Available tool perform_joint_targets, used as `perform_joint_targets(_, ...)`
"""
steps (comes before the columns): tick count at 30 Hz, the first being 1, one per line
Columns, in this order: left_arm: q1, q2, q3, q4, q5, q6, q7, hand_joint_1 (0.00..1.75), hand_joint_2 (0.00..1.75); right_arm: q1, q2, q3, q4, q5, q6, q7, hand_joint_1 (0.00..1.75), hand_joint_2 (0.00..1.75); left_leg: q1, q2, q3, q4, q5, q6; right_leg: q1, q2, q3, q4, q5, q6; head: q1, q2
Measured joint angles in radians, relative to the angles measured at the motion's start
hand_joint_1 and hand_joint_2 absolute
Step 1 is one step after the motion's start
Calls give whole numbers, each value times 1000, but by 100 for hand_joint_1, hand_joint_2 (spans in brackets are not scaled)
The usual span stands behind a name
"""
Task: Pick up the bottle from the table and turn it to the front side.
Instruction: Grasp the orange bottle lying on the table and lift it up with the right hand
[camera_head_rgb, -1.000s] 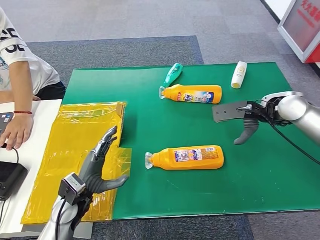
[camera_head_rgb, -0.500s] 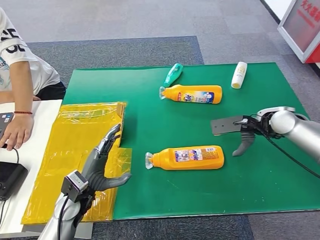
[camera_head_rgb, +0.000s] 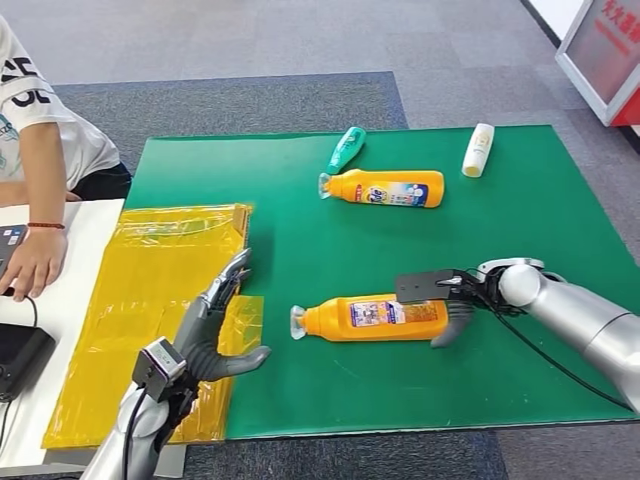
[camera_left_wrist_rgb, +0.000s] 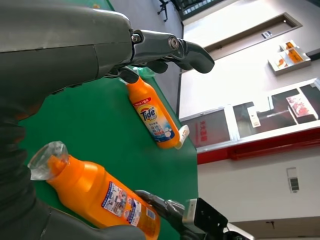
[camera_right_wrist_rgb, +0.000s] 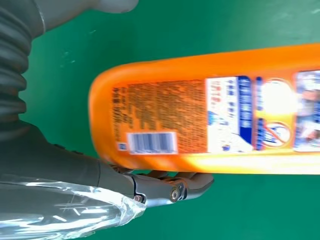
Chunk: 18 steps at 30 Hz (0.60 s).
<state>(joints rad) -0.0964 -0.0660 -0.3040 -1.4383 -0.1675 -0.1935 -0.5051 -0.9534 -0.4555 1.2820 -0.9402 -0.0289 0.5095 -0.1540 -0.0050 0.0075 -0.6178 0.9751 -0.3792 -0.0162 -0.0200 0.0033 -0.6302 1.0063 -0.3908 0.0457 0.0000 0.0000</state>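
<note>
Right hand sits at the base of the orange bottle, lying on its side mid-frame on the green mat, fingers either side; a firm grip, I cannot tell. Left hand hovers lower left, fingers spread, empty.

bright even light; glare on blurred bottle.

We count two orange detergent bottles, one green bottle, one white bottle.
</note>
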Motion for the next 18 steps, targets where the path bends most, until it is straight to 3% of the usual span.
perform_joint_targets(8, -10, -1, -15, 8, 4, 1, 0, 0, 175, 16, 54, -30, 19, 10, 6, -5, 0, 175, 0, 0, 0, 0, 0, 0, 0, 0, 0, 0, 0, 0, 0, 0)
perform_joint_targets(18, -13, -1, -15, 15, 6, 2, -1, 0, 175, 16, 69, -35, 31, 12, 6, -6, 0, 175, 0, 0, 0, 0, 0, 0, 0, 0, 0, 0, 0, 0, 0, 0)
